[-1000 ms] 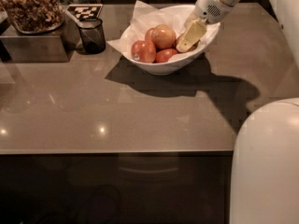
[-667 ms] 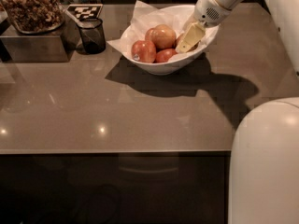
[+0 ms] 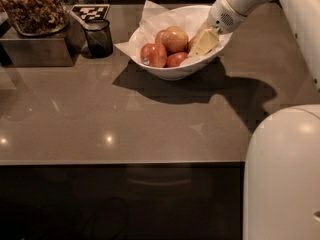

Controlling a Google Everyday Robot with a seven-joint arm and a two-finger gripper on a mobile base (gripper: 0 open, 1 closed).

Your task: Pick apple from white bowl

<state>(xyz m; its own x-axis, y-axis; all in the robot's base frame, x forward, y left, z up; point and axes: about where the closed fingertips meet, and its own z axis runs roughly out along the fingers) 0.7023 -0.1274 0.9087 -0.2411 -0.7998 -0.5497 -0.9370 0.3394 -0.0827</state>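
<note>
White and glossy, the bowl (image 3: 170, 73) sits toward the back of your brown counter (image 3: 125, 124), lined with crumpled paper (image 3: 150, 16). The apple (image 3: 176, 59) you want lies at the bowl's right, partly hidden, between a larger pale apple and the gripper (image 3: 204, 44). The gripper dips into the bowl's right side, its tip just beside the apple; it is parted, but you cannot tell whether it is closing. A dark cup (image 3: 98, 38) stands left of the bowl.
</note>
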